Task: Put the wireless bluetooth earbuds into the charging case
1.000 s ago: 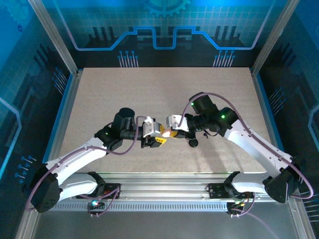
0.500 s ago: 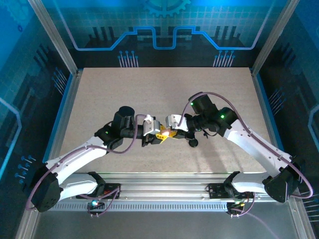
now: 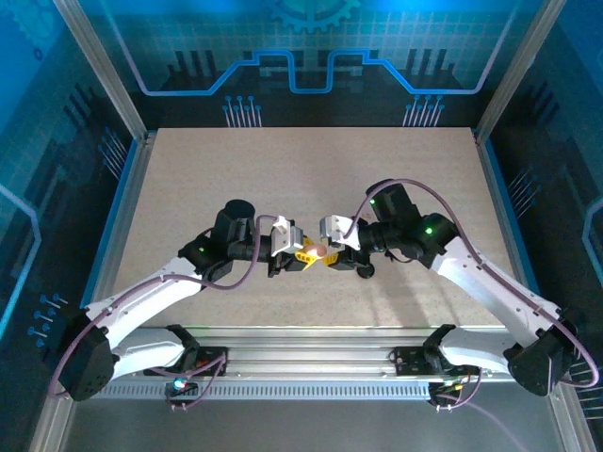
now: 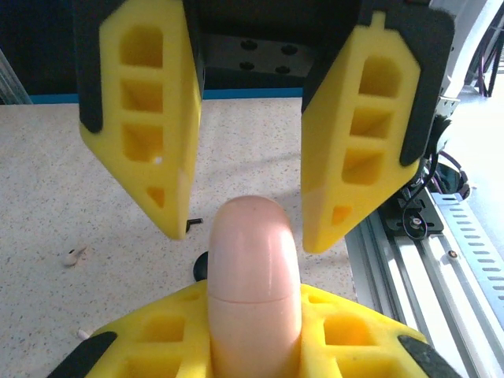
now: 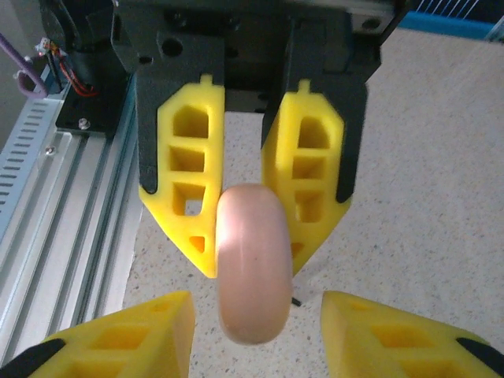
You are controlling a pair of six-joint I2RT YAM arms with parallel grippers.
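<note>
**Q:** Where is the pink case [image 4: 252, 268], and what holds it?

**A:** It hangs above the table [image 3: 283, 179], about midway between left and right and in the near half. The left gripper [image 5: 252, 253] reaches in from the left with its yellow fingers clamped on the case's two broad sides. The rounded end juts out to the right, and a seam runs across the case just beyond the fingers.

**Q:** How does the right gripper [image 4: 248, 234] stand?

**A:** It comes in from the right with its fingers apart, one on each side of the case's free end. In the right wrist view a gap shows on both sides, so it grips nothing.

**Q:** What lies on the table?

**A:** A black round piece [image 3: 366, 271] lies to the right of the case, beside the right arm's wrist. A small white piece [image 4: 75, 254] lies on the far side of the case, too small to tell what it is. A metal rail [image 4: 425, 260] runs along the near edge.
</note>
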